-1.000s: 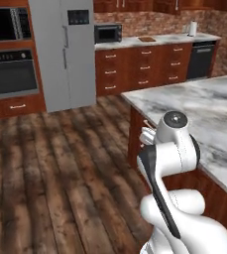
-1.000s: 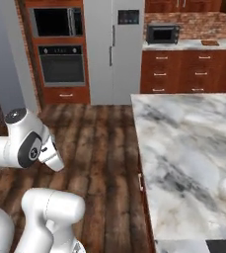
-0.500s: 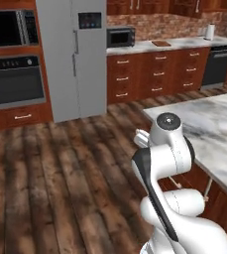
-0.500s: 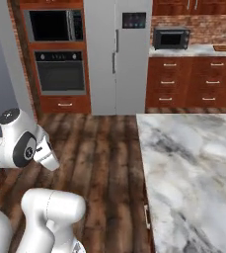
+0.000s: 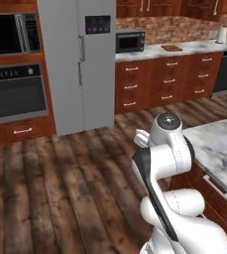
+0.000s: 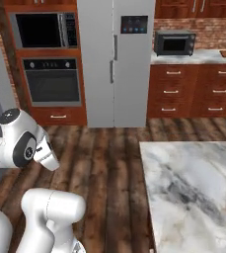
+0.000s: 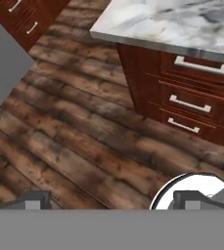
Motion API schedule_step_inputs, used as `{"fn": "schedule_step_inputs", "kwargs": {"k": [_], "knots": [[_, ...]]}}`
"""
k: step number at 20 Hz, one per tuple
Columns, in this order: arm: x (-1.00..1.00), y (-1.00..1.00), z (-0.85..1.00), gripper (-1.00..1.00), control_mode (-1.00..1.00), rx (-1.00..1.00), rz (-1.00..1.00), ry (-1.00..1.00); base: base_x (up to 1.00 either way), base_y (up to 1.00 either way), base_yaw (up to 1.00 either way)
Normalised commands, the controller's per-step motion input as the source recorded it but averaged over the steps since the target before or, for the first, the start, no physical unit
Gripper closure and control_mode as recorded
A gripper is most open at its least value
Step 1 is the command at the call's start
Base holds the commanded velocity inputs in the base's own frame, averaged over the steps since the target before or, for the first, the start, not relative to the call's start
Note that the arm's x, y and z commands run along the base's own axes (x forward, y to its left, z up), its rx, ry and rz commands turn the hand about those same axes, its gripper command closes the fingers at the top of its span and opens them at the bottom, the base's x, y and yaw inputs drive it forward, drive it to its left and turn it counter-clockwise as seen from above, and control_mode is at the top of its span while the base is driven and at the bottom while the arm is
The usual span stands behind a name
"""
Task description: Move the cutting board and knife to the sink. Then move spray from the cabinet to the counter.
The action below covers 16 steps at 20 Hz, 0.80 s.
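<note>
Tool [image 7: 112, 200]: seen in the hand view, its two dark tips [image 7: 33, 200] are being held wide apart at the bottom edge, with nothing between them; it is being pointed down at the plank floor [image 7: 74, 141].
Arm [image 5: 167, 149]: is being kept folded close over the base, its white elbow raised beside the near surface.
Near surface [image 6: 193, 188]: a white-grey marble top with grey veins is being shown to the arm's right; in the hand view its corner [image 7: 167, 24] is being seen above reddish-brown drawers [image 7: 196, 105] with silver handles.
Cutting board [image 5: 172, 47]: a small brown board is being seen lying flat on the far surface [image 5: 184, 48], right of the microwave [image 5: 130, 41]; its pattern is too small to be told.
Paper-towel roll [image 5: 222, 34]: a white upright roll is being seen further right on the same far surface.
Fridge [image 5: 78, 64]: a tall grey unit is being seen between the wall oven [image 5: 16, 92] and the far drawers.
Knife and spray: cannot be made out.
</note>
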Motion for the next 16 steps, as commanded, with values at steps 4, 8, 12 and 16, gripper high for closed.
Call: {"fn": "schedule_step_inputs", "kwargs": {"k": [4, 8, 12, 16], "knots": [[0.0, 0.0, 0.0, -1.0, 1.0, 0.0, 0.0, 0.0, 1.0, 0.09, -0.07], [0.0, 0.0, 0.0, -1.0, 1.0, 0.0, 0.0, 0.0, 1.0, 0.18, -0.07], [0.0, 0.0, 0.0, -1.0, 1.0, 0.0, 0.0, 0.0, 1.0, 0.39, -0.01], [0.0, 0.0, 0.0, -1.0, 1.0, 0.0, 0.0, 0.0, 1.0, 0.27, -0.03]]}}
